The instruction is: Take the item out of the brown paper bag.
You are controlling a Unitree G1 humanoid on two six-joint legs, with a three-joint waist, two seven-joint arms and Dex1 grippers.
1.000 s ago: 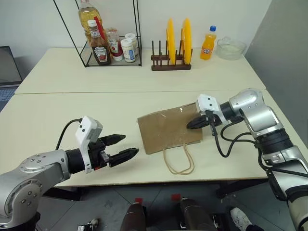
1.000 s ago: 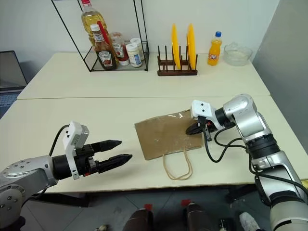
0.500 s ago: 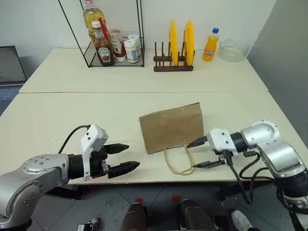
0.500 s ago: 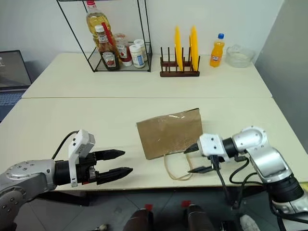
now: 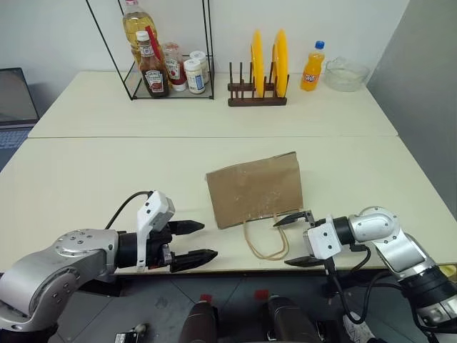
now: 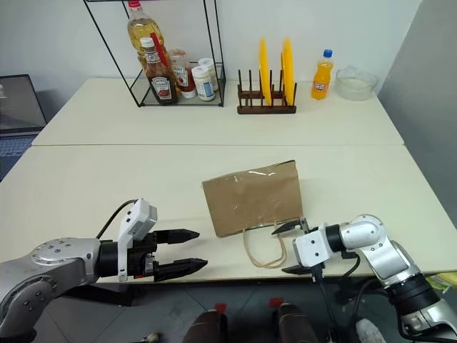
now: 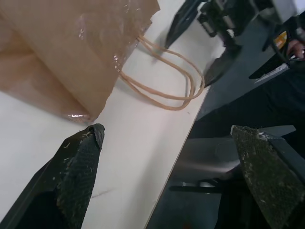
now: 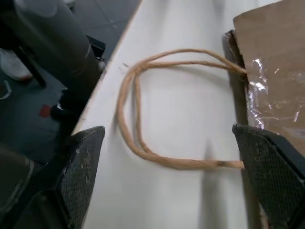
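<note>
Brown paper bag [image 5: 254, 189] lies flat; both claws released, right gripper [image 5: 293, 239] beside its handles [image 5: 265, 239], left gripper [image 5: 191, 241] apart.

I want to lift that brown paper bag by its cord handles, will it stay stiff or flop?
The brown paper bag lies flat and crinkled, so it would probably sag and fold. Its thin cord handles lie limp on the table, likely floppy. It looks light, so a push may slide it.
</note>
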